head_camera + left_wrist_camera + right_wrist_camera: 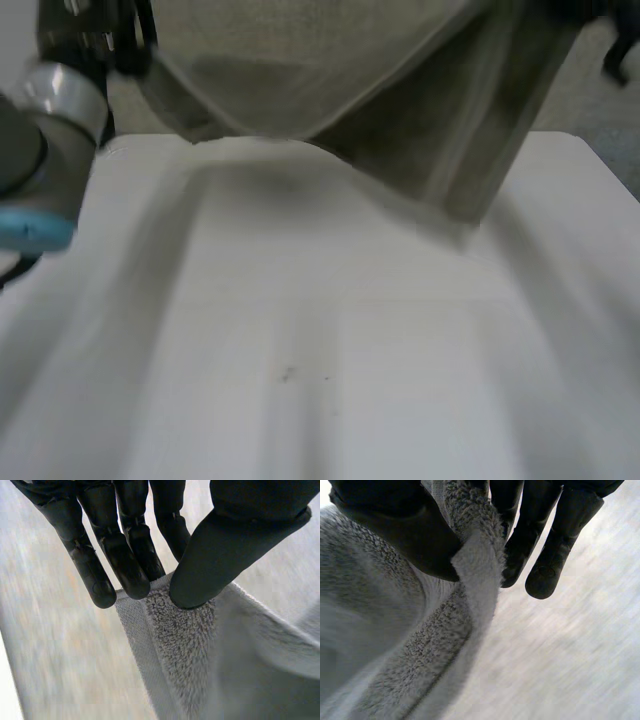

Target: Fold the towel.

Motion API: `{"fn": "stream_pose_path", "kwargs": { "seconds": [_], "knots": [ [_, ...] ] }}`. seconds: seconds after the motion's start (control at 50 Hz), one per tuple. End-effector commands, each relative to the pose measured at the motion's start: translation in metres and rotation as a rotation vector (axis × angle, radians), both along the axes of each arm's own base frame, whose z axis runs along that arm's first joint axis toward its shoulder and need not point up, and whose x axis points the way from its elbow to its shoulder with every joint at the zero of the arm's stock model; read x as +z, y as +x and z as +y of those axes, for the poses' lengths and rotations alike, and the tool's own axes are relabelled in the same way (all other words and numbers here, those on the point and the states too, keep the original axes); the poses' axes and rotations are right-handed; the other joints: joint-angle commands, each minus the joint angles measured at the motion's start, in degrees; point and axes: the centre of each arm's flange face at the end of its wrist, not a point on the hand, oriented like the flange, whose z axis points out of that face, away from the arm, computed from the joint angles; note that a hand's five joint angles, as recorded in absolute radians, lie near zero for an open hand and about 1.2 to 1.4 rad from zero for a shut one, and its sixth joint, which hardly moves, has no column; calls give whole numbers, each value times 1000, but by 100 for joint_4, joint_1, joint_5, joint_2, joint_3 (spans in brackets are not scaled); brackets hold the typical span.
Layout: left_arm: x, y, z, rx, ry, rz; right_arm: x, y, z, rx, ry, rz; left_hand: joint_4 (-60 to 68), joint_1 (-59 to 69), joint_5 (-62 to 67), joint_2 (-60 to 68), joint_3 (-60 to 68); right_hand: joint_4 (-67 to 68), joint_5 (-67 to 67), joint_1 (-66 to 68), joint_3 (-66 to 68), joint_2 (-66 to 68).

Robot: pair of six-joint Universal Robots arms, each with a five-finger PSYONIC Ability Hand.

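**Towel up in both hands: level it, then lay it down straight**

Nearest me is the white bench (300,400), bare across its near and middle stretch, so I have room to lay the cloth out. On the left, my left arm's grey joint with its light-blue cap (40,150) rises beside the bench.

Further off, the grey terry towel (330,80) hangs in the air over the far part of the bench. It sags in the middle, and its right side drops lower than its left. I cannot tell whether that lowest corner touches the surface.

My left hand (125,555) pinches the towel's hemmed edge between thumb and fingertips, at or close to a corner. My right hand (395,535) clamps a bunched-up edge between its thumb and fingers (555,545). I cannot say whether that is a true corner.

As I judge it, this step is the spread before the fold. To do it well I would:

- Draw the two hands apart until the top edge runs taut.
- Level the hands so the hanging edge sits parallel to the bench.
- Lower the towel slowly so the bottom hem lands first, then drag it towards me.

The left pinch looks shallow, so I would avoid any jerk that could pull the hem free.
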Motion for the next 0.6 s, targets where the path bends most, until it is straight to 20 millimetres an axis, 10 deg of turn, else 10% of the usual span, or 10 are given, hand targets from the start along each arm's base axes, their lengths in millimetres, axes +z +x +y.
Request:
{"fn": "stream_pose_path", "kwargs": {
  "seconds": [0.02,0.06,0.18,0.4,0.6],
  "knots": [
    [-93,28,21,45,274,-89,-117,-3,26,11,438,241,1027,1183,1133,1025,1025,314,273,400,379,393],
    [-137,39,40,30,412,-123,-164,-6,50,11,571,424,1027,1183,1133,1025,1025,314,273,400,379,393],
    [-175,40,70,-56,519,-155,-208,-14,89,21,654,665,1027,1183,1133,1025,1025,314,273,400,379,393],
    [-162,45,68,-46,447,-131,-201,-23,117,-83,750,451,1027,1183,1133,1025,1025,-4083,-4124,-3998,-4019,-4005],
    [-159,53,64,-22,435,-122,-210,-24,142,-110,696,345,1027,1183,1133,1025,1025,-4457,-4498,-4371,-4392,-4378]
  ]
}}
